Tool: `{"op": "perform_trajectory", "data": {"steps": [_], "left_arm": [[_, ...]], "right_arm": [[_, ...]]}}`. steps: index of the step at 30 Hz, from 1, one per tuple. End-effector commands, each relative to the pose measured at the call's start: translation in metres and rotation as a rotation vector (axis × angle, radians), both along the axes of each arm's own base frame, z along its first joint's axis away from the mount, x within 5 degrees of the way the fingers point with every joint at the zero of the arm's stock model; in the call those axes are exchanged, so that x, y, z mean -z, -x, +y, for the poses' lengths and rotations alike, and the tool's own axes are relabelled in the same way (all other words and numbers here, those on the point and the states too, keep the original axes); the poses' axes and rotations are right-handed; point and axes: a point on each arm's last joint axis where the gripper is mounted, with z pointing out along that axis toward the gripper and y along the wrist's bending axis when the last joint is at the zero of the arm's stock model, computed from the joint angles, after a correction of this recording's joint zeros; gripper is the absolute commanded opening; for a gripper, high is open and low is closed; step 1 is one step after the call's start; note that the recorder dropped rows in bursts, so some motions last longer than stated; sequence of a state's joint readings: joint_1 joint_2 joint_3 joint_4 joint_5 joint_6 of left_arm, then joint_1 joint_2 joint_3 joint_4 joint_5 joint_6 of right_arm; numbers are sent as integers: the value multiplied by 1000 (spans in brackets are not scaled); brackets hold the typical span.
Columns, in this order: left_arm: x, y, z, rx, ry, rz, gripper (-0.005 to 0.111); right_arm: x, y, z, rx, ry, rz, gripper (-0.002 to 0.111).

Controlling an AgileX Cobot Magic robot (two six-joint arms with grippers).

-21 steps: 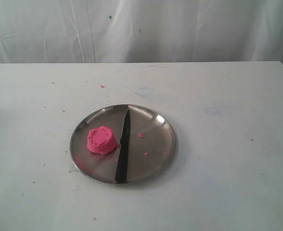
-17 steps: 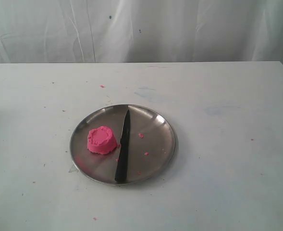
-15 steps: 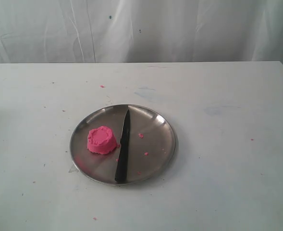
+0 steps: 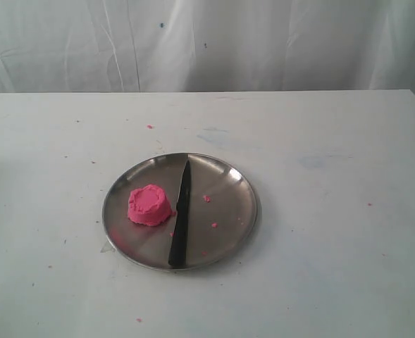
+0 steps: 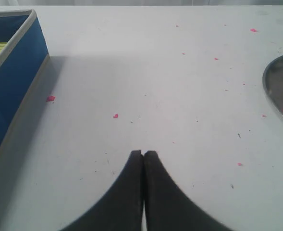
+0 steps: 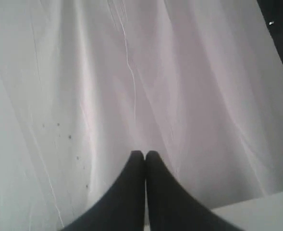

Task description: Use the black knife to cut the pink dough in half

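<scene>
The pink dough (image 4: 150,205), one round squat lump, sits on the left half of the steel plate (image 4: 228,204). The black knife (image 4: 181,215) lies on the plate just right of the dough, tip pointing away, handle at the plate's near rim. Neither arm shows in the exterior view. My left gripper (image 5: 143,153) is shut and empty over bare white table, with the plate's rim (image 5: 272,91) and a sliver of pink at the frame edge. My right gripper (image 6: 144,153) is shut and empty, facing the white curtain (image 6: 131,72).
Tiny pink crumbs (image 4: 207,198) lie on the plate and scattered over the white table (image 4: 320,141). A blue box (image 5: 9,82) with a pale rim stands on the table in the left wrist view. A white curtain (image 4: 207,42) hangs behind the table.
</scene>
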State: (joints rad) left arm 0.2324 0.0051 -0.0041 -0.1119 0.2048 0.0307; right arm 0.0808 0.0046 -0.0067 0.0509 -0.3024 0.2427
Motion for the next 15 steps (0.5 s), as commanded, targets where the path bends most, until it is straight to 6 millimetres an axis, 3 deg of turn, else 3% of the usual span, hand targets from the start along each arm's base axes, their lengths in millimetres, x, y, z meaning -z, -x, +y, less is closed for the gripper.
{"op": "perform_trajectory", "data": {"steps": [1, 4, 10, 15], "left_arm": [[1, 0, -1, 6, 10, -5, 0], [1, 0, -1, 6, 10, -5, 0], [1, 0, -1, 6, 10, -5, 0], [1, 0, -1, 6, 10, -5, 0]], "right_arm": [[-13, 8, -2, -36, -117, -174, 0], [-17, 11, -2, -137, -299, -225, 0], [-17, 11, 5, -413, -628, -167, 0], [-27, 17, 27, -604, -508, -28, 0]]}}
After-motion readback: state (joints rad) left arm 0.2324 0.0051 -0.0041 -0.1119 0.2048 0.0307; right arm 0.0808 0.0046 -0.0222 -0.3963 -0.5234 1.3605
